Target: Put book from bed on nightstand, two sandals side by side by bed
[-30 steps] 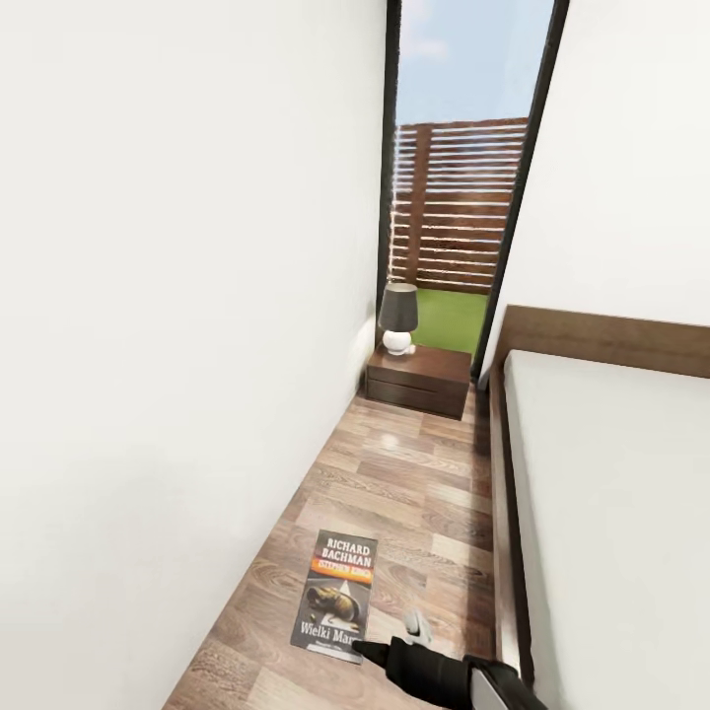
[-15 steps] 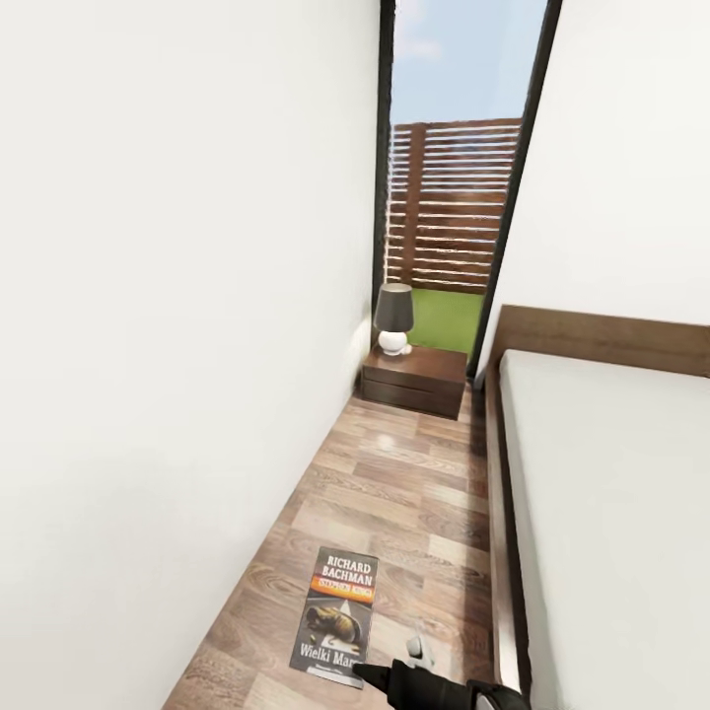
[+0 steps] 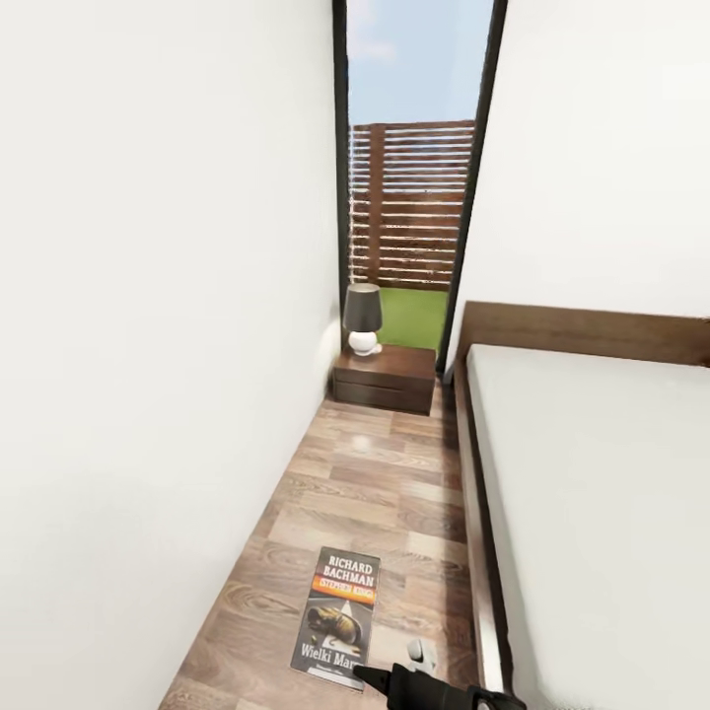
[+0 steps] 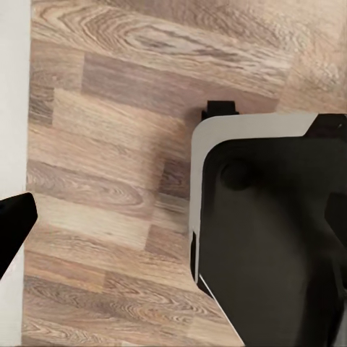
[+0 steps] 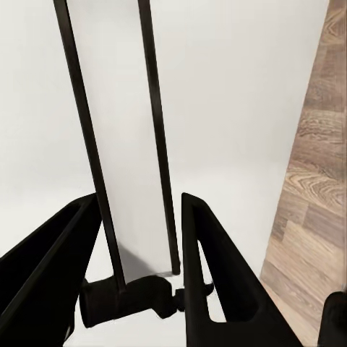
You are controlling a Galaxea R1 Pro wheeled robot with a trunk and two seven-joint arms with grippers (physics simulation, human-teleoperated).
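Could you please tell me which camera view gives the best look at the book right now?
The head view: the book appears cover-up, its lettering readable, low in the picture near the right pincer, between the wall and the bed. The right wrist view looks along thin, pale, dark-edged panels, possibly the book edge-on. The left wrist view shows floor planks.

the book (image 3: 339,614) seems held above the floor (image 3: 385,493), left of the bed (image 3: 592,513); the nightstand (image 3: 385,378) stands beyond.
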